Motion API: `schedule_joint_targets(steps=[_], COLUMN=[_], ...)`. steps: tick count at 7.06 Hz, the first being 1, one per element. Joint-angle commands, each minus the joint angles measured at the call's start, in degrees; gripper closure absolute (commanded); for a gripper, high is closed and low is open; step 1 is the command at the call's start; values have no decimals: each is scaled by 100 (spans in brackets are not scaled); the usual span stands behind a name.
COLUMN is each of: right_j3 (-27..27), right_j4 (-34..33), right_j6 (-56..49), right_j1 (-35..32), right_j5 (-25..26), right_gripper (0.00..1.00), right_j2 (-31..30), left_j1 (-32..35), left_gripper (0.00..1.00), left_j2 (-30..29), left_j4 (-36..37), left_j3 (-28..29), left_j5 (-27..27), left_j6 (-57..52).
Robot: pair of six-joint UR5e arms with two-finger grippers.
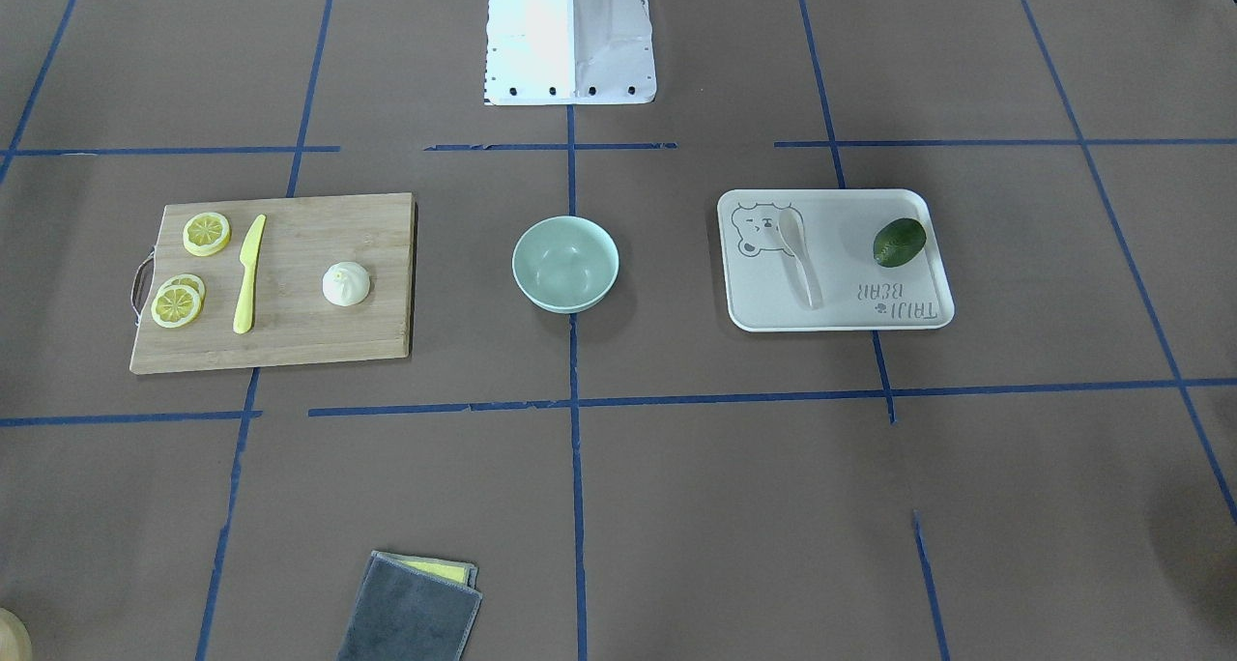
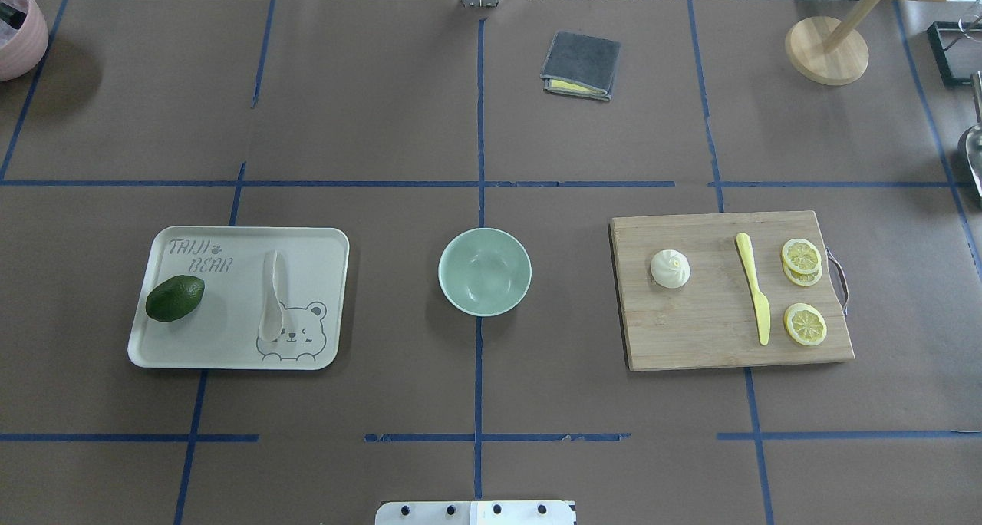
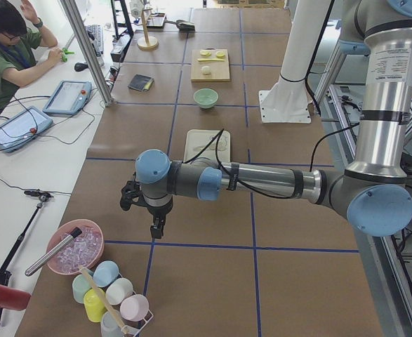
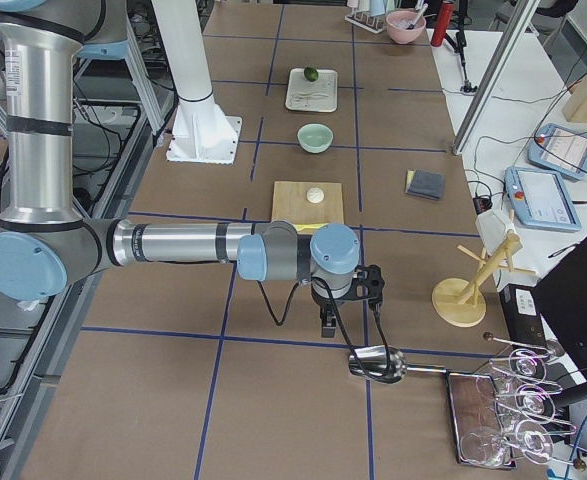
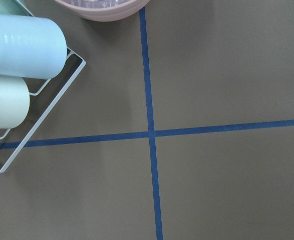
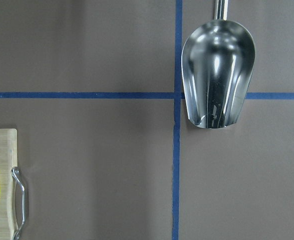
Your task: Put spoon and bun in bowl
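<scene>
Ideally the left gripper (image 3: 156,229), its opening impossible to tell, drops squarely over the spoon (image 2: 271,295) handle, missing the lime (image 2: 175,298).

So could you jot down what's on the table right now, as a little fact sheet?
bowl: empty, mid-table
spoon: on tray, apart from lime
bun: on board, apart from knife
left gripper: at table's end, far from tray; open or shut unclear
right gripper: at opposite end, far from board; likewise unclear
done so far: nothing in bowl
</scene>
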State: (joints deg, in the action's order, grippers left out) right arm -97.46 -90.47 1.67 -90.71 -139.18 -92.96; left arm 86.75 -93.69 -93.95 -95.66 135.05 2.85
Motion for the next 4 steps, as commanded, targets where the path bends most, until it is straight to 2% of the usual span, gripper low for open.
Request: schedule_joint_targets(steps=[1, 2, 4], right_j3=[-62, -80, -45], right_j4=[-14, -5, -14], right_j6=[52, 70, 175], right_j1=[0, 18, 62], right_j5=[-30, -39, -12], right_gripper=[0, 0, 0], right_j2=[190, 199, 487], left_j1=[-857, -1383, -2369], left_gripper=[0, 0, 0], left_j2=[-70, -70, -279], left_j4=[-796, -992, -1142], left_j3=[-495, -871, -1305], left_j5=[-14, -23, -547], left_j6=[1191, 2149, 3680])
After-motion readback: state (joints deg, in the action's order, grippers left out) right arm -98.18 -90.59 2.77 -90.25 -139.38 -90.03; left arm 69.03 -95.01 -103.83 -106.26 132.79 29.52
